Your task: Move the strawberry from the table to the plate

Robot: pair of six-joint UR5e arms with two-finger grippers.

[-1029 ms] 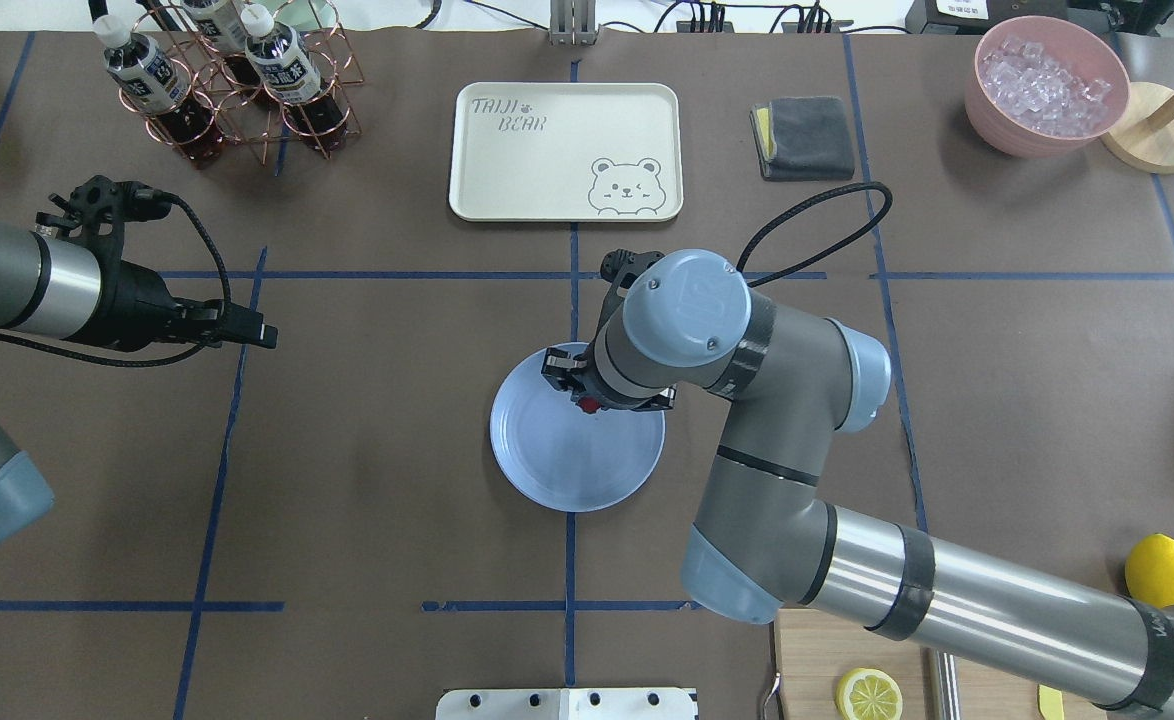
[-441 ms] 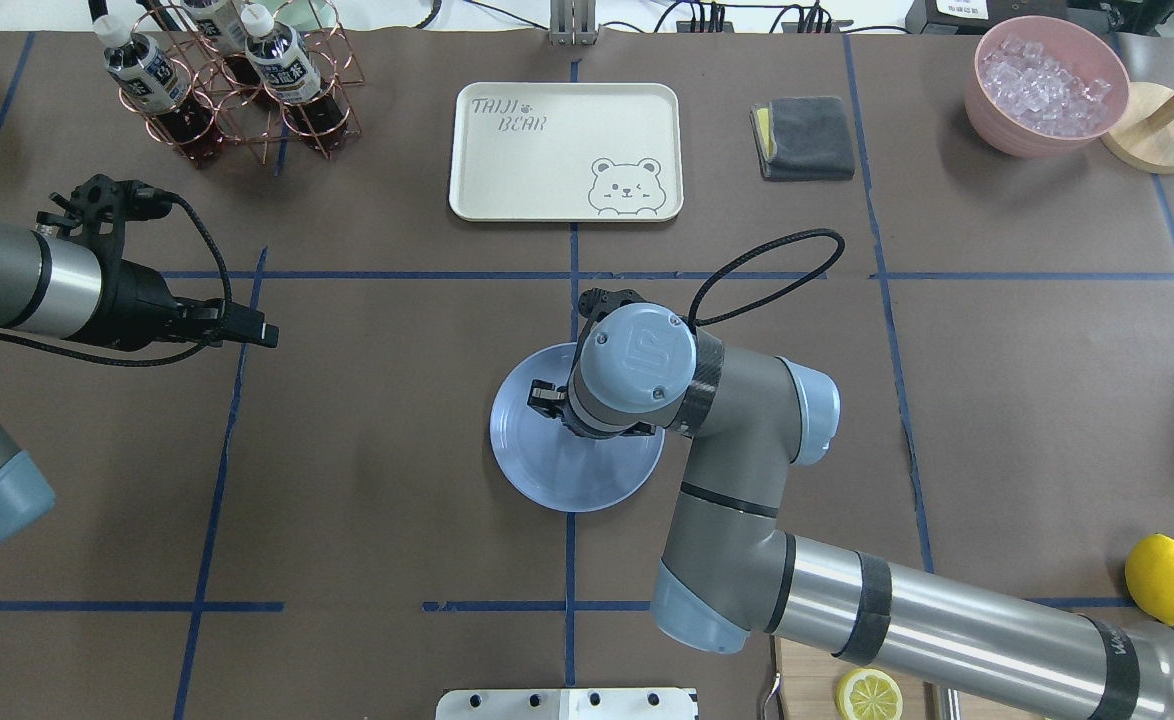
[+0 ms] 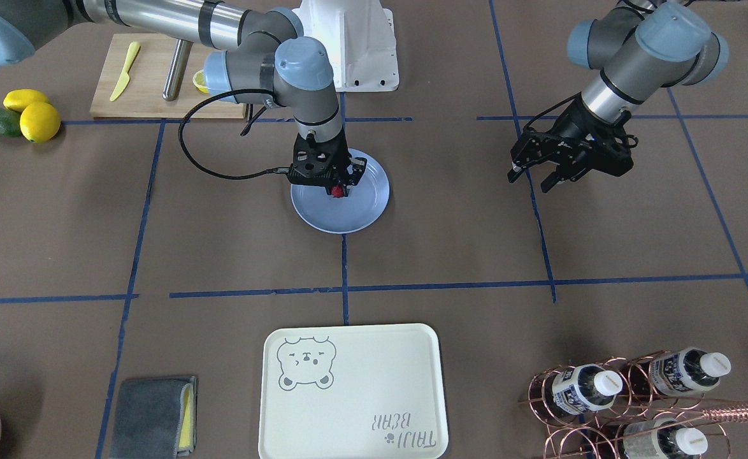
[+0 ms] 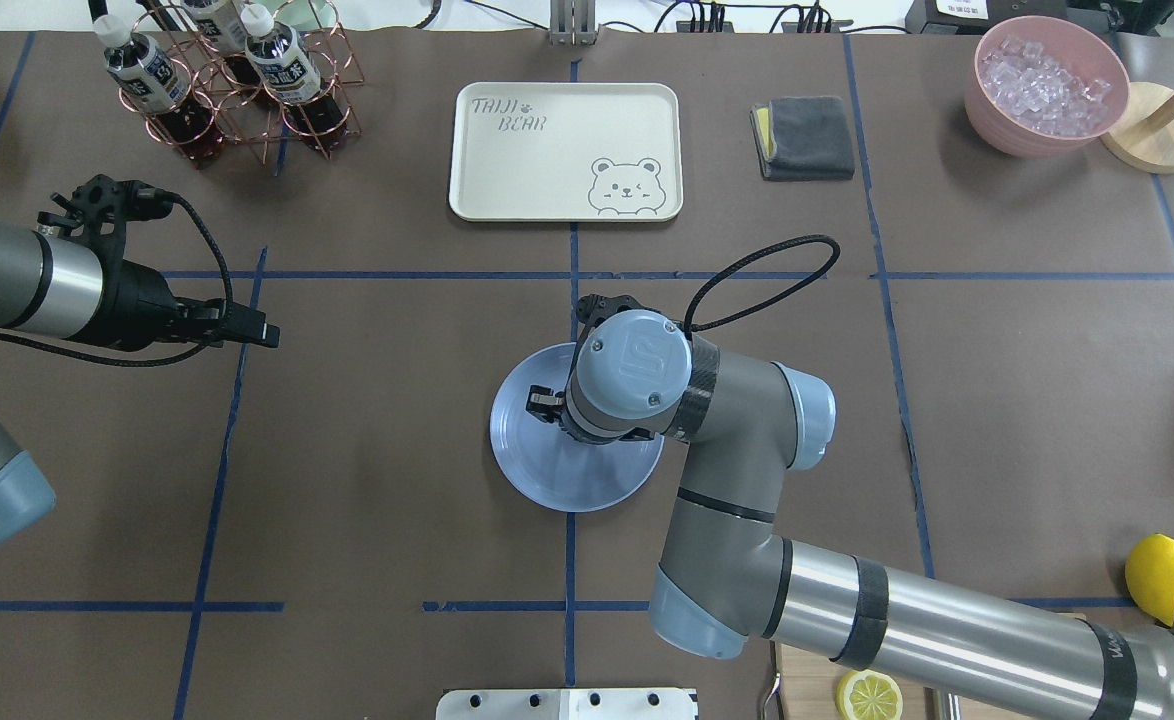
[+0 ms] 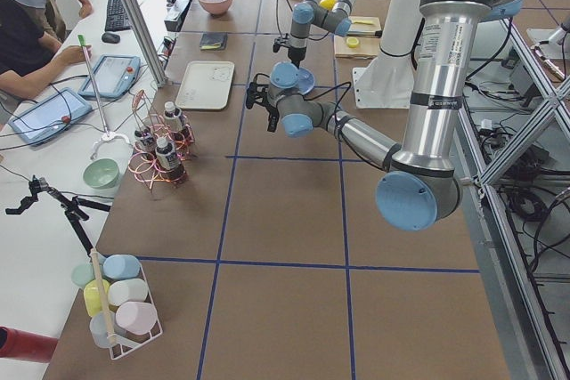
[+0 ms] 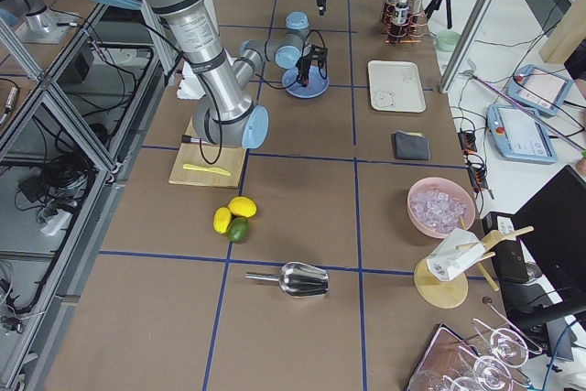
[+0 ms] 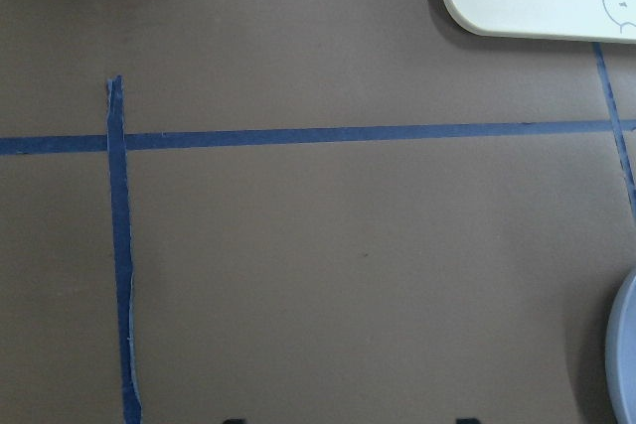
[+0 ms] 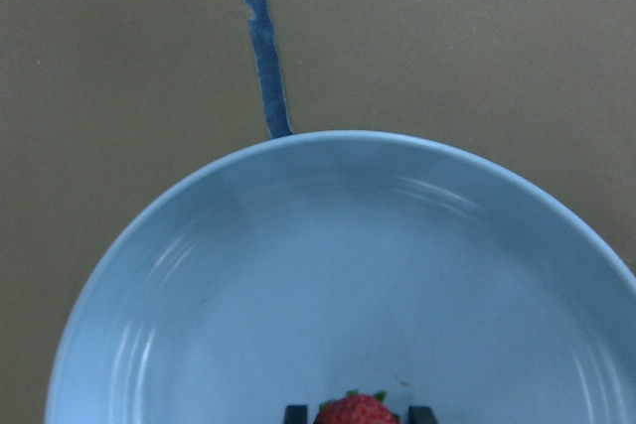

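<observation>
the right claw [image 3: 338,189] points straight down over the plate [image 4: 567,485], its two fingers closed in on the strawberry [image 8: 356,412]. in the right wrist view the berry sits between the dark fingertips [image 8: 295,412] with almost no gap on either side. the berry is over about the middle of the plate. whether it touches the glaze or hangs just above it cannot be told.

a second ago, from overhead, the red of the berry showed under the wrist at the plate's far side. now the wrist joint has shifted toward the robot's edge of the bench [image 4: 367,470] and a little to the left, and it covers the berry in that view. most of that shift came early, as the pose 0.4 s ago is nearly the present one. the black cable [image 4: 777,260] looped out close to the grey cloth [image 4: 805,138] then, and its loop, about as long as before, has shifted along with the wrist. the right forearm has swung too and hides half of the lemon [image 4: 1152,578] at the bench's right edge.

the plate has not moved and lies mid-bench on the centre tape line. the bear tray [image 4: 567,150] lies beyond it toward the far edge. the left claw [image 3: 530,182] stays where it was above the left half of the bench, fingers spread wide, holding nothing.
</observation>
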